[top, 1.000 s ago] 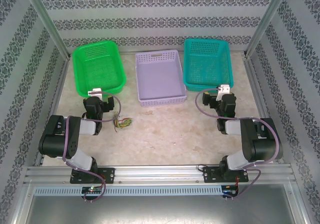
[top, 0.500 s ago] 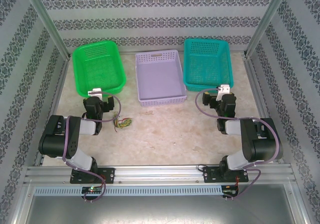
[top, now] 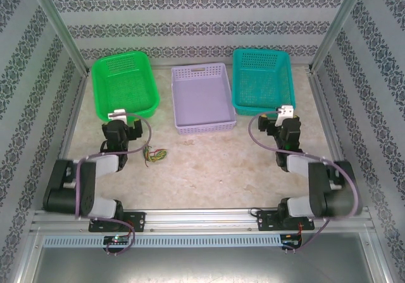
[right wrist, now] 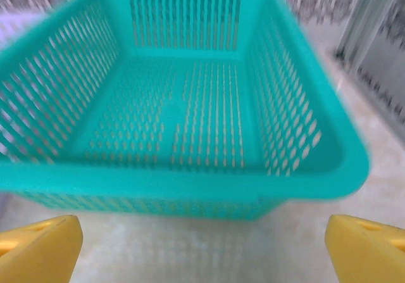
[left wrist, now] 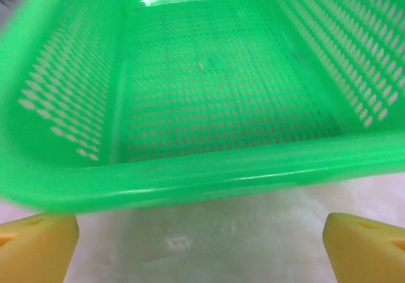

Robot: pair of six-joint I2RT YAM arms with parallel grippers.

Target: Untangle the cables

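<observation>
Marbled counter (top: 209, 163) held green plastic basket (top: 101, 102), lilac plastic basket (top: 204, 129), teal plastic basket (top: 237, 90), floors bare. Thin tangled cables (top: 154, 154) lay unmoved near left claw (left wrist: 201, 245); it and right claw (right wrist: 202, 248) gaped empty. Elbows (top: 60, 191) had drawn back.

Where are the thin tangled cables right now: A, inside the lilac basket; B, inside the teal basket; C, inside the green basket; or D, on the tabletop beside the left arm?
D: the cables lie on the bare table, close beside the left arm.
</observation>
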